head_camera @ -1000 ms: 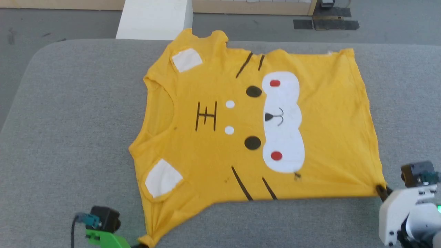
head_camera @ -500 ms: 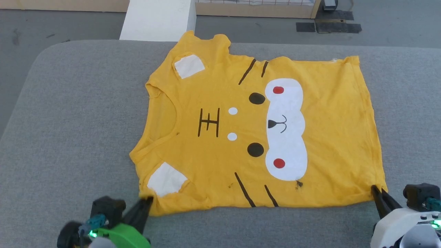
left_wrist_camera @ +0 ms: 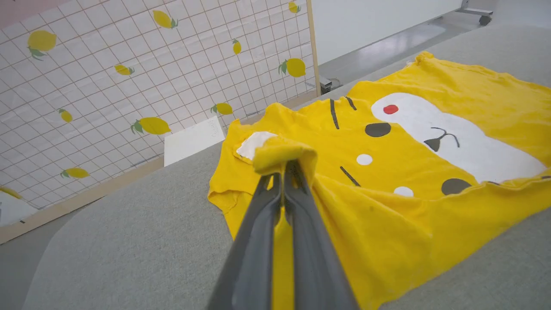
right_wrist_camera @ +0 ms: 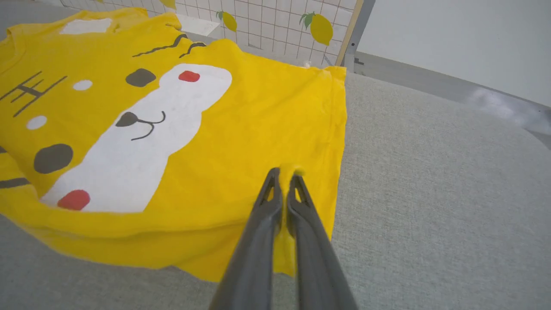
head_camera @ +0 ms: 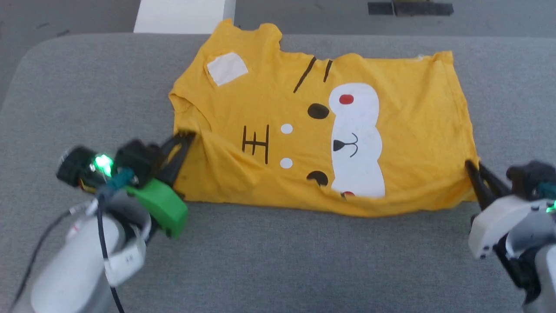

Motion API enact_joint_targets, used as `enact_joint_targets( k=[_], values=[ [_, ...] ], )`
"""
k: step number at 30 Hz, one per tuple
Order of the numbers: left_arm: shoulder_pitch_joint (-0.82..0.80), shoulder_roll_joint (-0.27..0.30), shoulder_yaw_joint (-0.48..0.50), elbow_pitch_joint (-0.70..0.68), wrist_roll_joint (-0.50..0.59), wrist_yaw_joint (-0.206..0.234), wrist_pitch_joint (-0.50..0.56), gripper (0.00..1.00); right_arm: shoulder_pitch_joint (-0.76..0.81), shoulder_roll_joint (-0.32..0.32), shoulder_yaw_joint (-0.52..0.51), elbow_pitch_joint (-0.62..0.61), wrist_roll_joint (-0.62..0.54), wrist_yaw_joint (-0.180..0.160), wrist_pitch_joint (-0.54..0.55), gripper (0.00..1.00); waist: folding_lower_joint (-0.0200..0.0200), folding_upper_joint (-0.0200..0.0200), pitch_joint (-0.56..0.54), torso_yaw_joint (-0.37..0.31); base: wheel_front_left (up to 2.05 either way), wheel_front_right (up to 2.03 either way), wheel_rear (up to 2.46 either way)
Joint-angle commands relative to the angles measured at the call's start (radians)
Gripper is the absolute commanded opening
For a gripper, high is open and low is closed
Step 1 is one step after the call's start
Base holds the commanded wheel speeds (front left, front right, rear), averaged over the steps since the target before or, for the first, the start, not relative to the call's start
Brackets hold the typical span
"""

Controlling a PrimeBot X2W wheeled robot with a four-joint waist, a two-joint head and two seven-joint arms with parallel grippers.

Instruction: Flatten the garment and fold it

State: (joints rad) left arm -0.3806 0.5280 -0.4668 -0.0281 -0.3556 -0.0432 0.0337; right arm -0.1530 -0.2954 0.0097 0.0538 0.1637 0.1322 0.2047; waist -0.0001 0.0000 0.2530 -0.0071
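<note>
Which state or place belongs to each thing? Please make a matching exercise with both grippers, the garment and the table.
1 left gripper
2 right gripper
3 garment
4 table

a grey, beneath everything
b shut on the hem-end corner
c shut on the neck-end corner
d yellow, near edge held up

Pairs: 1-c, 2-b, 3-d, 4-a

Thin matt cloth T-shirt (head_camera: 417, 130) with smooth prints, rough grey woven table cover (head_camera: 304, 261), matt dark plastic left gripper (left_wrist_camera: 285, 170)
</note>
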Motion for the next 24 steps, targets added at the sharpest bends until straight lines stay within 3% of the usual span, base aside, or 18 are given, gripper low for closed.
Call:
enact_joint_targets(
  k=[1, 6, 15, 19, 24],
  values=[
    [-0.113, 0.021, -0.007, 0.038, 0.007, -0.036, 0.029, 0.0, -0.083, -0.032, 0.015, 0.018, 0.013, -0.002, 0.025, 0.0, 0.0001, 0.0, 0.073, -0.021, 0.0, 0.0, 0.0],
    [-0.257, 0.035, -0.025, 0.112, -0.019, -0.071, 0.067, 0.0, -0.184, -0.062, 0.026, 0.064, 0.026, -0.002, 0.055, 0.0, 0.0001, 0.0, 0.138, -0.033, 0.0, 0.0, 0.0],
    [-0.424, 0.066, -0.086, 0.262, -0.117, -0.086, 0.188, 0.0, -0.3, -0.058, 0.042, 0.144, 0.043, -0.002, 0.145, 0.0, 0.0001, 0.0, 0.233, -0.056, 0.0, 0.0, 0.0],
    [-0.442, 0.088, -0.126, 0.334, -0.209, -0.087, 0.31, 0.0, -0.353, -0.048, 0.072, 0.169, 0.069, -0.002, 0.201, 0.0, 0.0001, 0.0, 0.257, -0.069, 0.0, 0.0, 0.0],
    [-0.397, 0.092, -0.14, 0.407, -0.376, -0.08, 0.538, 0.0, -0.4, -0.046, 0.107, 0.2, 0.11, -0.002, 0.337, 0.0, 0.0001, 0.0, 0.261, -0.075, 0.0, 0.0, 0.0]
  ],
)
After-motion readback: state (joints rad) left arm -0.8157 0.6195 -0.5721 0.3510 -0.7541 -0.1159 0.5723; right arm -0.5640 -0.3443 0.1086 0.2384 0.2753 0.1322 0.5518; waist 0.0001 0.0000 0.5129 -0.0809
